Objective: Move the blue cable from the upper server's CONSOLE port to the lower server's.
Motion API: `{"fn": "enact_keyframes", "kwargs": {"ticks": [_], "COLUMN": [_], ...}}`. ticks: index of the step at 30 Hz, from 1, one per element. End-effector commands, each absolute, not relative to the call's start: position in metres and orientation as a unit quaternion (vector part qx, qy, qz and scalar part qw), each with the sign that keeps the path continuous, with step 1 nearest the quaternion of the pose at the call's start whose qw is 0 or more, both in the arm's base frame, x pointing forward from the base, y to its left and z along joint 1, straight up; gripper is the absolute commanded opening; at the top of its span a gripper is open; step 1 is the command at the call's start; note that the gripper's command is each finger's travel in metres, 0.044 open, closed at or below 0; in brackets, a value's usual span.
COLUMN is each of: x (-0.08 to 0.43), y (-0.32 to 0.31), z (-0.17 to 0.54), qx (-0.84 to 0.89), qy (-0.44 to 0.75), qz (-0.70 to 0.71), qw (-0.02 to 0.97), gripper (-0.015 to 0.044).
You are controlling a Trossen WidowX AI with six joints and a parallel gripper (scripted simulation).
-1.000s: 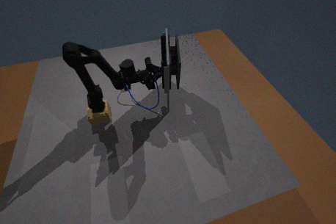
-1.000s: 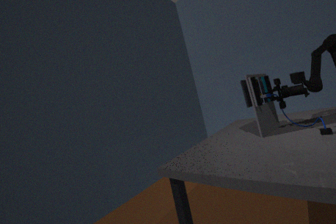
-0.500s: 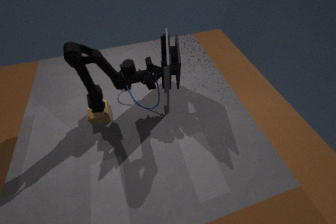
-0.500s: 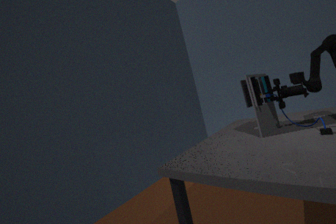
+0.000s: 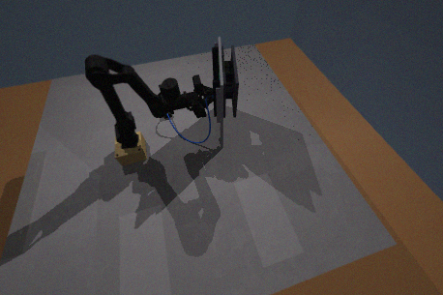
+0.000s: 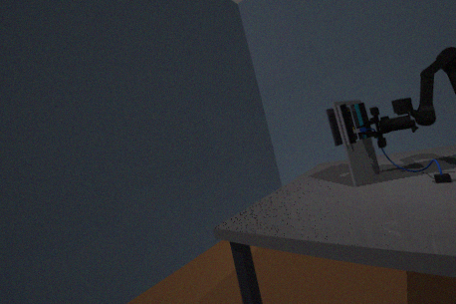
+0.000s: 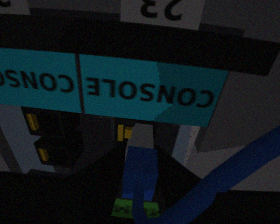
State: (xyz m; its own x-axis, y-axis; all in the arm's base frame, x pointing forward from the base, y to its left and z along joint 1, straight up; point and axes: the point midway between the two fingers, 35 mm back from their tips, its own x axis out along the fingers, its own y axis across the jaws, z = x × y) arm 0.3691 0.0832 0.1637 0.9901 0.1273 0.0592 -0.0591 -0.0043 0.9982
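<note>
My gripper (image 5: 212,94) (image 6: 364,131) (image 7: 139,148) is shut on the blue plug (image 7: 140,172), close in front of the upright rack (image 5: 220,104) (image 6: 360,162). The wrist view is upside down. In it the plug's grey front end (image 7: 142,134) overlaps a port with gold contacts (image 7: 124,132), beside a teal CONSOLE label (image 7: 148,92). How deep the plug sits is hidden, and I cannot tell which server this is. The blue cable (image 5: 195,142) (image 6: 408,169) (image 7: 251,145) hangs in a loop from the plug.
Two dark ports (image 7: 50,122) (image 7: 56,150) lie left of the plug in the wrist view, near another CONSOLE label (image 7: 33,80). A white tag reading 23 (image 7: 161,11) is beyond the labels. A small black box (image 6: 442,178) at the cable's other end is on the table (image 6: 348,220).
</note>
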Motion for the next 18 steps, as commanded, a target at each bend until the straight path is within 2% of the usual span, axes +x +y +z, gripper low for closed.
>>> {"fn": "enact_keyframes", "kwargs": {"ticks": [1, 18], "x": [0.3709, 0.3746], "y": [0.0843, 0.0841], "z": [0.1662, 0.1663], "qx": [0.704, 0.704], "qy": [0.023, 0.023], "qz": [0.071, 0.072], "qw": [0.707, 0.707], "gripper": [0.0000, 0.0000]}}
